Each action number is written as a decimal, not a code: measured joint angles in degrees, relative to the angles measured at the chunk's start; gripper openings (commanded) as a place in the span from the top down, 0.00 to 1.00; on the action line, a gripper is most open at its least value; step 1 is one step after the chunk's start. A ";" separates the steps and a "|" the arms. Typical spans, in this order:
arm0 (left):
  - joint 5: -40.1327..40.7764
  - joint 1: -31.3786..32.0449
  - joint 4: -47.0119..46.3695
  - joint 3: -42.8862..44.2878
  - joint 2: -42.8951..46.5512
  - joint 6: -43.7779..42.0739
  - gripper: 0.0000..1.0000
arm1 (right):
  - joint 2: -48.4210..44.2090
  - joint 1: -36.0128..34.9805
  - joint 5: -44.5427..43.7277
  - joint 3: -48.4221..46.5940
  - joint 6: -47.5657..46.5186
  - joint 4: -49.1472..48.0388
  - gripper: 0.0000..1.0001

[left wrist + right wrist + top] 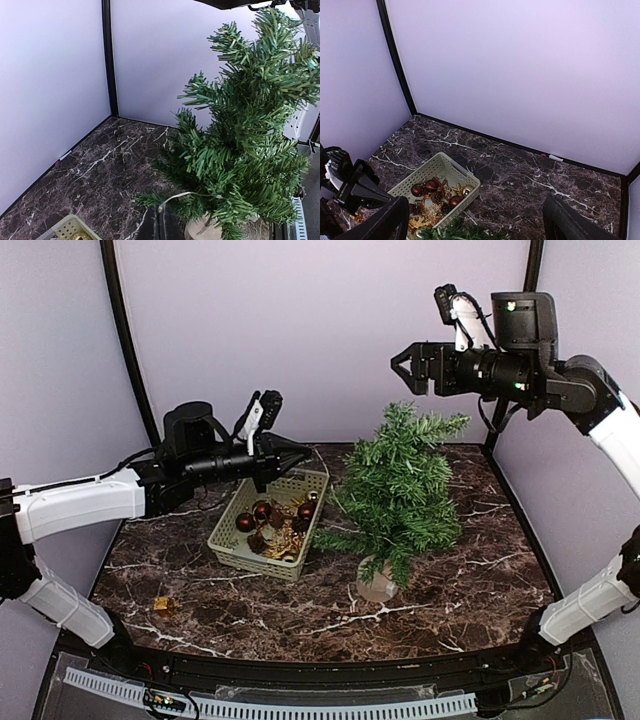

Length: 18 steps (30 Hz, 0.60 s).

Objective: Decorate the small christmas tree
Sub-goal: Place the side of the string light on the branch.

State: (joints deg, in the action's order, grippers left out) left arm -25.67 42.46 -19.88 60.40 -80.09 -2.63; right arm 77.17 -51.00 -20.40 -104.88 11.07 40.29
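The small christmas tree (400, 490) stands right of centre on a round tan base (377, 585); it fills the right of the left wrist view (245, 140). My left gripper (303, 456) hovers over the basket's far end, just left of the tree. It is shut (162, 214) on a thin pale cord (192, 194) that arcs from its fingertips into the lower branches. My right gripper (405, 370) hangs open high above the treetop with nothing between its fingers (385, 222). Of the tree, only the top shows in its view.
A pale green basket (225, 540) left of the tree holds red balls (262, 510) and gold ornaments; it also shows in the right wrist view (470, 182). A small gold piece (163, 606) lies on the marble near the front left. Purple walls close the back and sides.
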 measured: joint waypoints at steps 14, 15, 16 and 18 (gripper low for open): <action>0.85 -2.14 -1.03 -5.60 -2.10 2.29 0.58 | 3.21 17.27 17.22 1.01 0.59 -4.13 0.08; 0.98 -2.14 -0.66 -6.40 -1.95 3.10 0.50 | 3.41 17.66 18.08 1.42 0.72 -4.55 0.08; 1.22 -2.14 -0.37 -7.28 -1.66 3.80 0.37 | 3.61 17.86 18.78 1.86 0.85 -4.81 0.08; 1.73 -2.14 0.26 -8.94 -0.70 4.96 0.26 | 3.96 18.08 19.91 2.80 1.18 -5.25 0.08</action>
State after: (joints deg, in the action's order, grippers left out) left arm -23.94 40.32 -19.62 51.46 -80.79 2.33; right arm 81.12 -32.93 -0.49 -102.08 12.25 35.05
